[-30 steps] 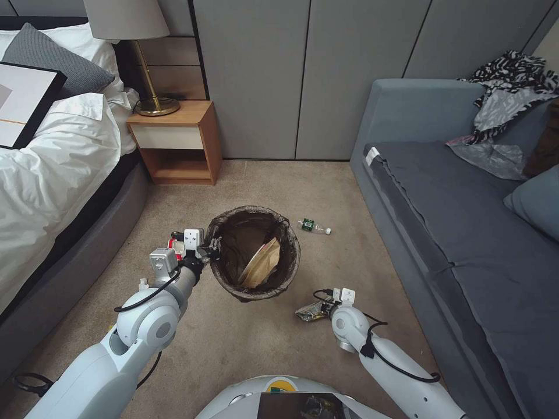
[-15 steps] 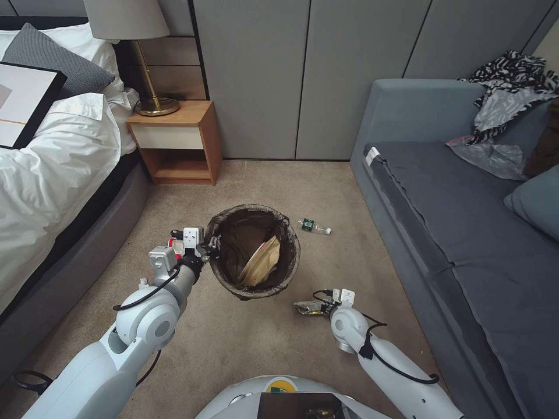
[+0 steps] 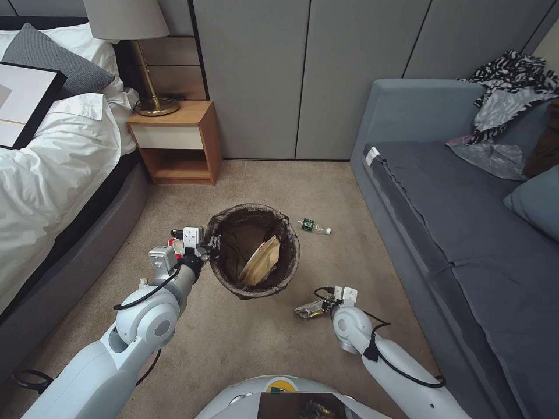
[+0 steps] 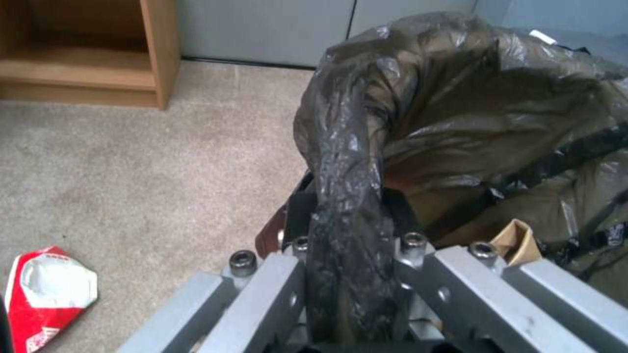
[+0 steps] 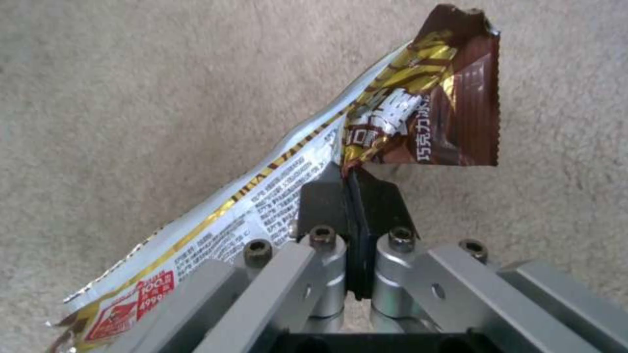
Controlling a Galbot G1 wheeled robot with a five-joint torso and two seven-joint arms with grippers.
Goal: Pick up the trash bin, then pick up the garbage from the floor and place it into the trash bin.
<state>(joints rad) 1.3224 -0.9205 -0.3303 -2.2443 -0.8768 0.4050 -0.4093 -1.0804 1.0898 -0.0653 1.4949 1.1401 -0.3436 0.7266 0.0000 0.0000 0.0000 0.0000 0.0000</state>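
Left gripper (image 3: 211,247) fingers clenched on bagged rim of trash bin (image 3: 254,251), held off the carpet. Right gripper (image 5: 349,182) fingers pinch gold-brown wrapper (image 5: 419,117), low right of bin. Step: garbage transfer. Next: lift wrapper over the opening, release

bin bag (image 3: 233,233) dark brown | wrapper (image 5: 405,122) gold-brown | cup (image 4: 46,289) red-white | carpet (image 3: 262,343) beige

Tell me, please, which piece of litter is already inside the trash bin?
The brown paper bag, leaning inside the trash bin; the bottle and red-and-white cup lie on the carpet.
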